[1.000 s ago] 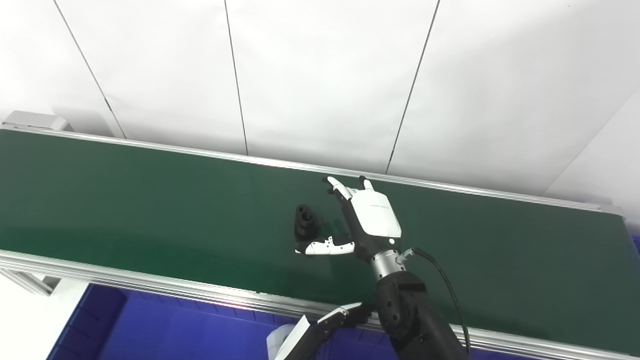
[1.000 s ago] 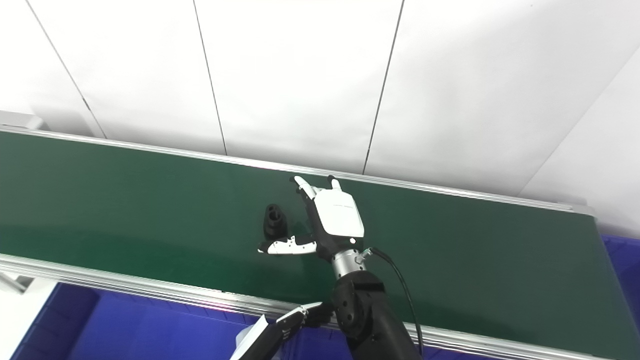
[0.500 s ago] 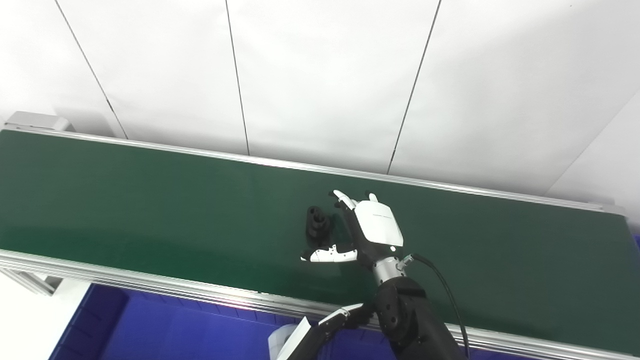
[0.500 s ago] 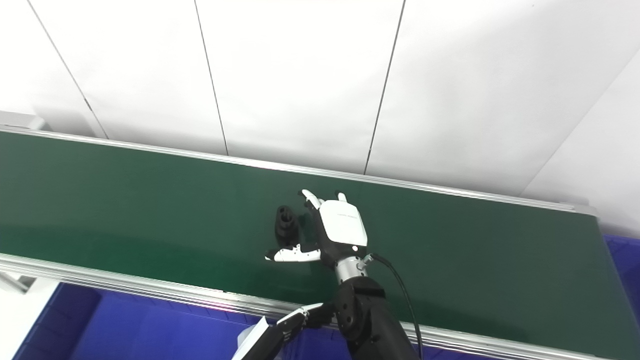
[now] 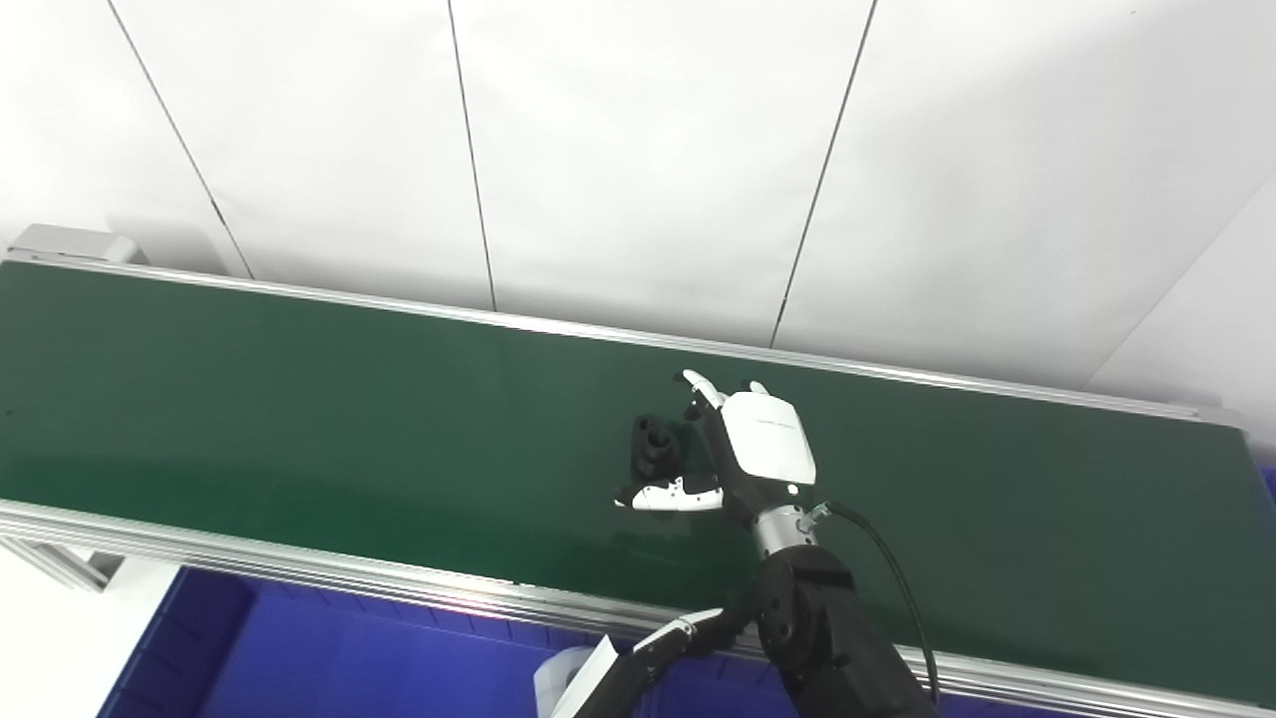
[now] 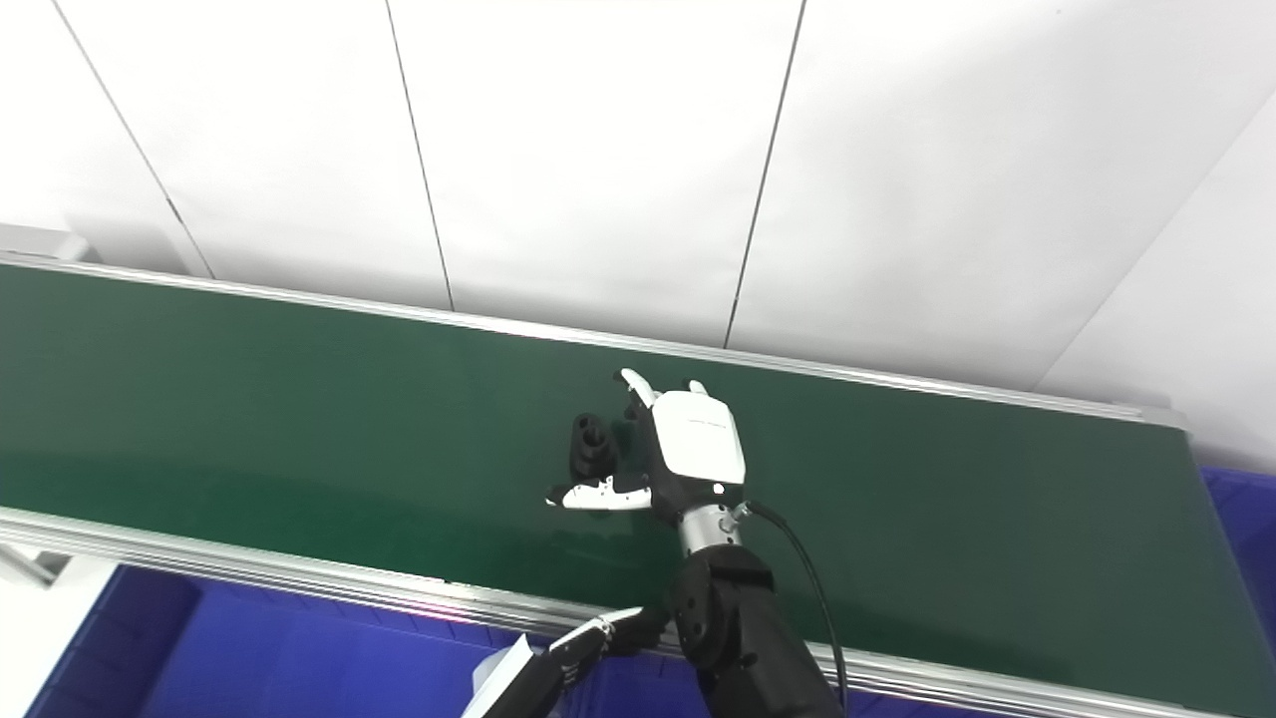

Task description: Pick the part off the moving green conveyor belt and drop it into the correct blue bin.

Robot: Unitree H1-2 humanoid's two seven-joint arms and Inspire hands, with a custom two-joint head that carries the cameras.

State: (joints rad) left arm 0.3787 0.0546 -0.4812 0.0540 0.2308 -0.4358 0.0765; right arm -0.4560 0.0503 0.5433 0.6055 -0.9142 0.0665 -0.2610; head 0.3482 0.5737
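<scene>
Now, largest thing first.
Belt: the dark green conveyor belt (image 5: 299, 399) with silver aluminium side rails runs from the left edge down to the lower right of the frame, below white wall panels.
Bin: a blue plastic bin (image 5: 329, 658) shows under the belt's near rail, along the bottom left of the frame; a sliver of blue also shows at the far right edge. Which one is correct I cannot tell.
Right hand: the white-backed, black-framed right hand (image 5: 738, 454) sits over the belt just right of frame centre, fingers apart and cupped, holding nothing; fingers reach up-frame, thumb (image 5: 670, 496) pointing left.
Left hand: the left hand (image 5: 688, 630) is only partly seen near the bottom edge by the near rail; open or closed, I cannot tell.
Part: the small black stepped cylindrical part (image 5: 654, 447) stands on the belt, bore upward.
Key relation: the part lies just left of the right palm, between fingers above and thumb below, seemingly touching or nearly so.
Judgement: the right hand is far nearer; closing the fingers around the part should come next.
</scene>
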